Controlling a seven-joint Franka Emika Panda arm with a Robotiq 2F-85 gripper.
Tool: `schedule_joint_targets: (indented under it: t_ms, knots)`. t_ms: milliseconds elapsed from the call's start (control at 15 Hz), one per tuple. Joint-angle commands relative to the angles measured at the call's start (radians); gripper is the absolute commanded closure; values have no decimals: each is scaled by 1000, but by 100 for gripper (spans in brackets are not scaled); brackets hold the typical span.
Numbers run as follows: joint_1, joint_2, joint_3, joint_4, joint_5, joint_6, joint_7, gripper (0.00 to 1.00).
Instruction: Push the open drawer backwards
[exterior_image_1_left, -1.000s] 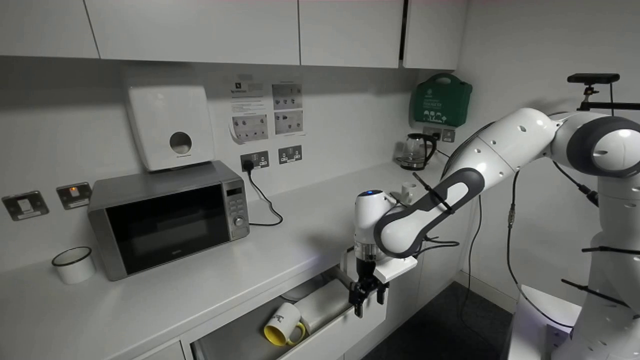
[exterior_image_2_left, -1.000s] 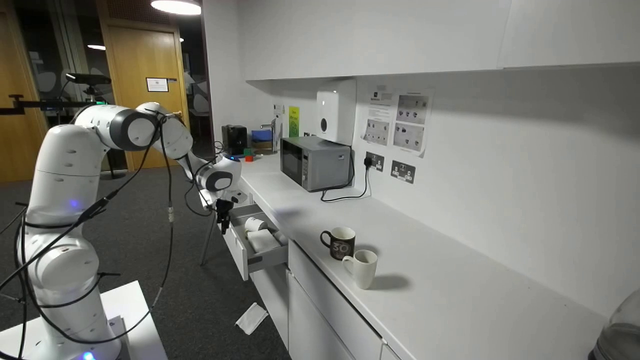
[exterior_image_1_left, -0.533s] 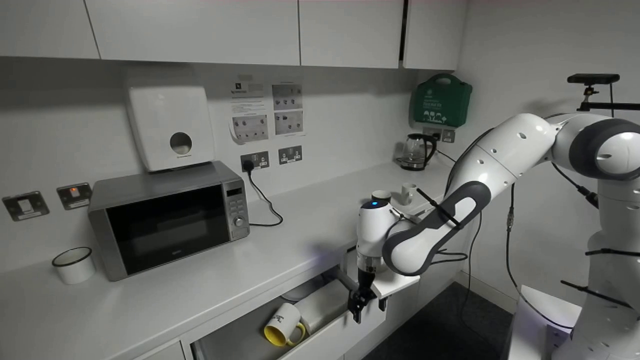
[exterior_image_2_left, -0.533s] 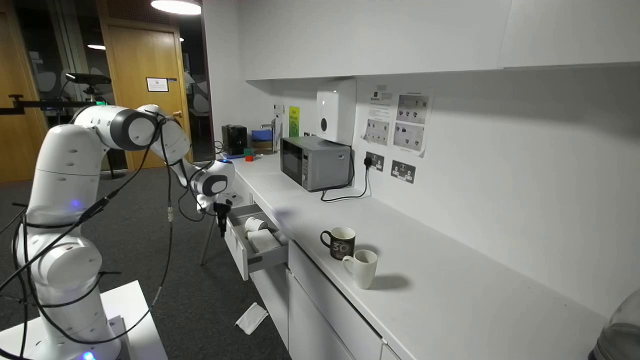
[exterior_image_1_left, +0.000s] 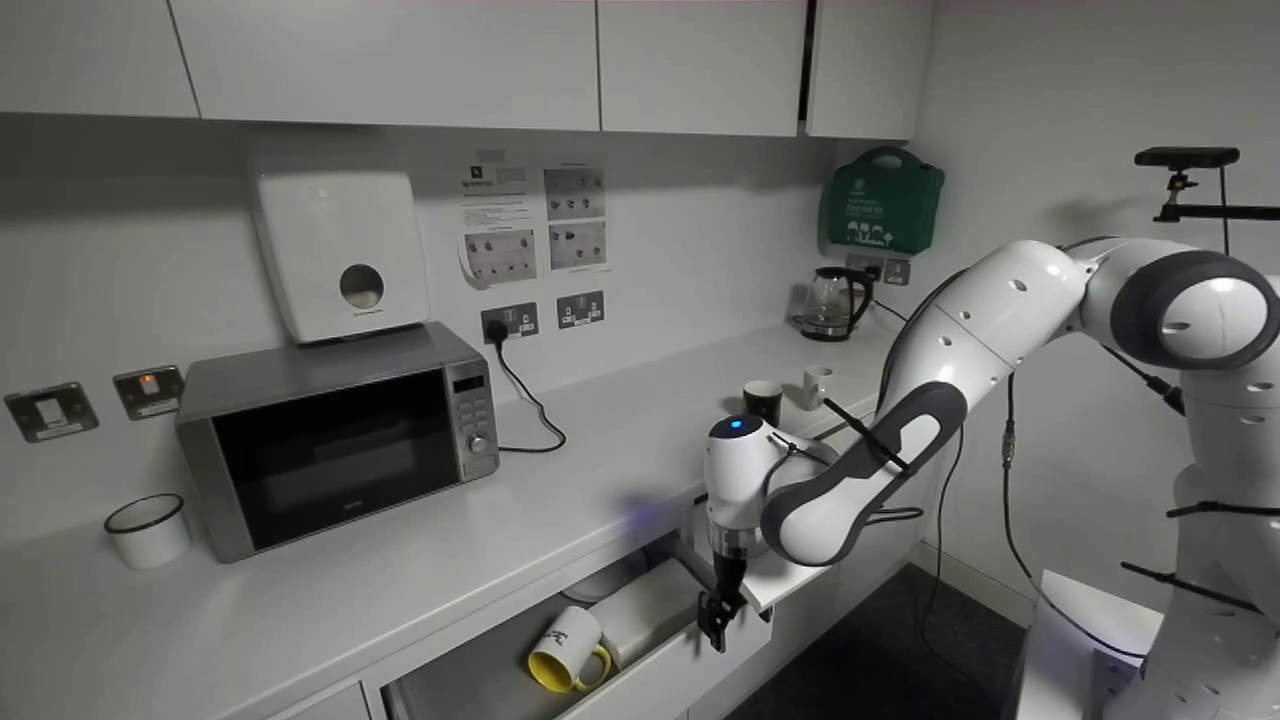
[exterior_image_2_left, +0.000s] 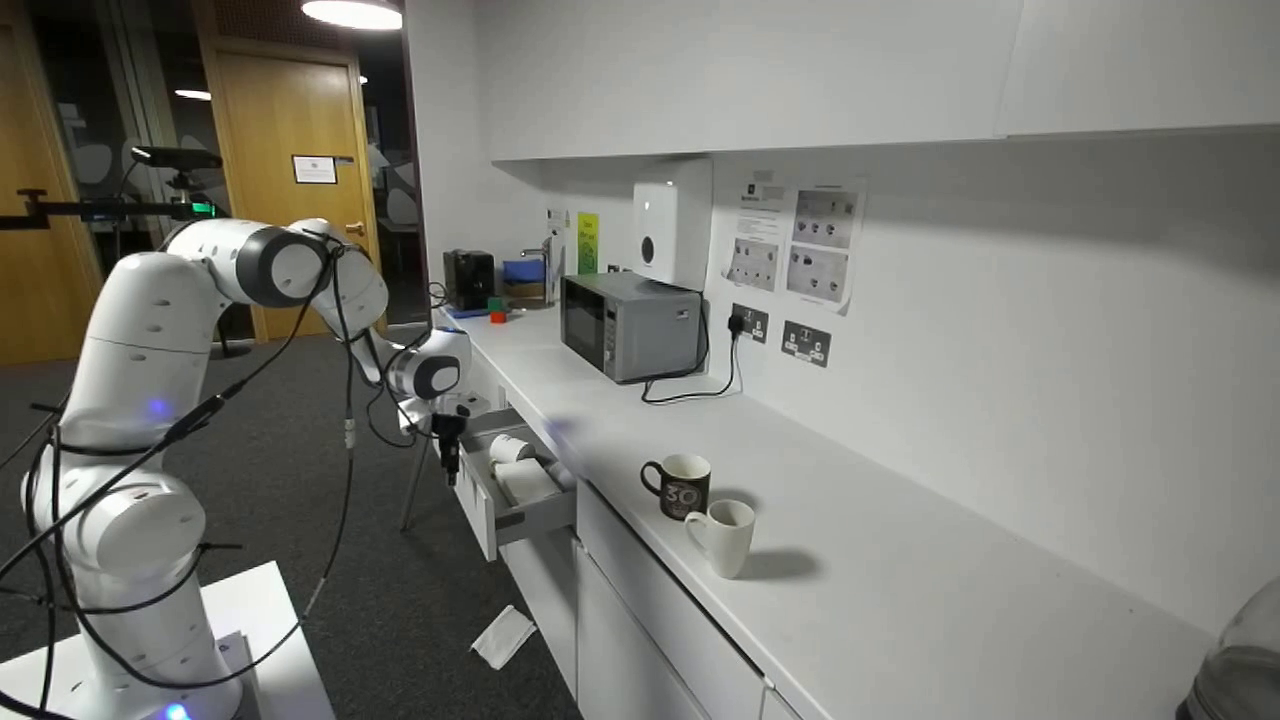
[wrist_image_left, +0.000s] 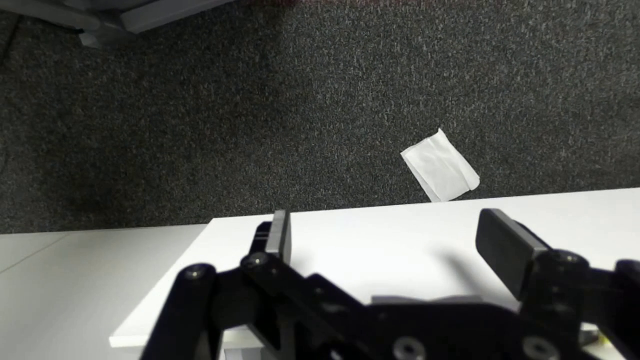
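Note:
The open white drawer (exterior_image_1_left: 675, 675) sticks out below the counter; its front also shows in an exterior view (exterior_image_2_left: 474, 502). Inside it lie a white mug with a yellow inside (exterior_image_1_left: 568, 645) and a white box-like thing (exterior_image_1_left: 640, 612). My black gripper (exterior_image_1_left: 738, 628) points down by the outer side of the drawer front, toward one end, and also shows in an exterior view (exterior_image_2_left: 451, 474). In the wrist view my gripper (wrist_image_left: 387, 237) is open, with nothing between its fingers and the drawer's white front (wrist_image_left: 370, 255) beyond them. I cannot tell whether they touch.
The counter (exterior_image_1_left: 560, 500) edge overhangs the drawer. On it stand a microwave (exterior_image_1_left: 340, 440), a dark mug (exterior_image_2_left: 683, 487), a white mug (exterior_image_2_left: 724, 540) and a kettle (exterior_image_1_left: 832, 303). A white paper (wrist_image_left: 441, 167) lies on the floor. Cables hang from the arm.
The arm has lowered and the gripper has turned, so its two fingers no longer show spread in an exterior view. The gripper sits slightly lower at the drawer front. The drawer has not visibly moved.

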Motion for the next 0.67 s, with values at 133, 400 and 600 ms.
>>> schedule_joint_targets:
  t_ms: [133,400,600]
  knots:
    - [-3,59,-11,88,-48,-40,-126,0]
    - [-5,82,-17,127,-43,-37,-221,0]
    - [-12,78,-19,135,-29,-28,-257,0]
